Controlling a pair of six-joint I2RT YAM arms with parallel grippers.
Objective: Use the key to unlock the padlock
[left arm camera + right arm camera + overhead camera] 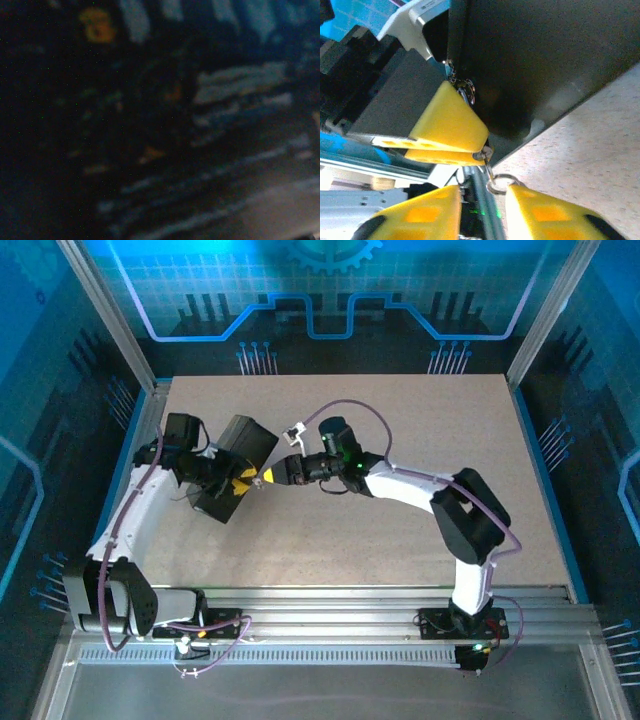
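The key (489, 169) sits in the gap between the left gripper's (478, 149) fingertips and the open right gripper (483, 194). In the right wrist view its long axis runs steeply up the picture, leaning slightly left. The ring end is lowest, toward the right gripper, and the thin blade points up at the left gripper's tips. The ring lies against the inner tip of one right finger, well clear of the other, so the right jaws stand apart and clamp nothing.

The blade ends at a small silvery bit between the left gripper's yellow fingers (450, 120). This looks like the end of the padlock (481, 156), and the rest of it is hidden. Those fingers are closed together on it. Further up, a metal loop (468, 93) and a short chain (451, 72) lie beside the upper finger, against the dark box (530, 60).

From above, the left gripper (240, 483) and right gripper (265, 478) meet tip to tip at the right edge of the box (250, 440), which is on the left part of the table (400, 540). The key and padlock are too small to make out there. The left wrist view is too dark and blurred to read.
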